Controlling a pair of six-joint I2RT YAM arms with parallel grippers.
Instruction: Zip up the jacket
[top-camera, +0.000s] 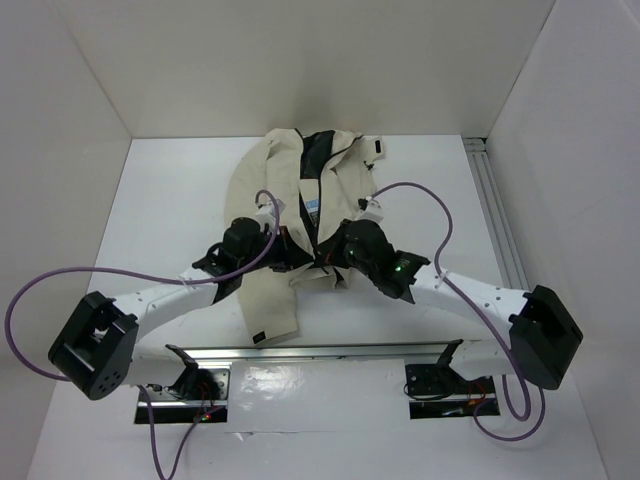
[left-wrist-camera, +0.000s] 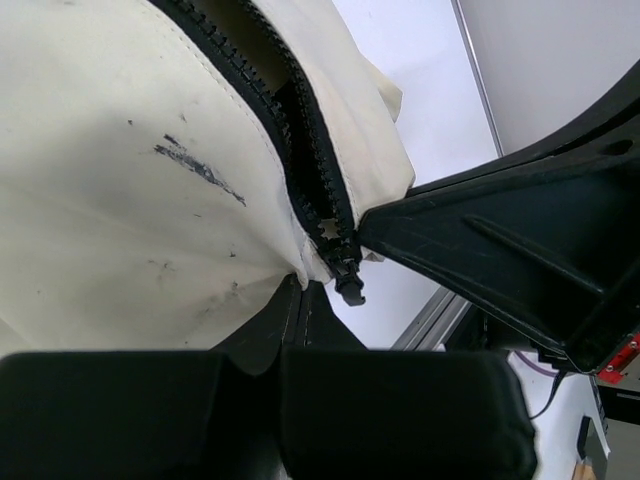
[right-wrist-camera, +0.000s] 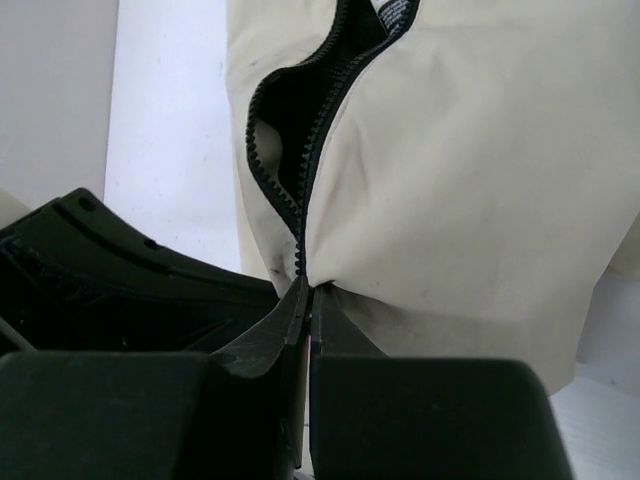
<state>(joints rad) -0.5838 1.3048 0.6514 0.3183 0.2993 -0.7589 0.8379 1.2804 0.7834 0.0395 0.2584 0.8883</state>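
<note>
The cream jacket (top-camera: 268, 185) lies flat on the white table, collar at the far end, and also shows in the left wrist view (left-wrist-camera: 120, 180) and the right wrist view (right-wrist-camera: 470, 150). Its black zipper (right-wrist-camera: 298, 215) gapes open above the slider (left-wrist-camera: 345, 262). My left gripper (top-camera: 288, 252) is shut on the jacket's bottom edge just below the slider (left-wrist-camera: 298, 292). My right gripper (top-camera: 328, 256) is shut on the zipper at the point where the teeth join (right-wrist-camera: 308, 292). The two grippers nearly touch. A white-blue label (top-camera: 313, 207) shows inside the open front.
An aluminium rail (top-camera: 497, 225) runs along the table's right side and another (top-camera: 330, 351) along the near edge between the arm bases. Purple cables (top-camera: 440, 225) loop above both arms. White walls enclose the table on three sides.
</note>
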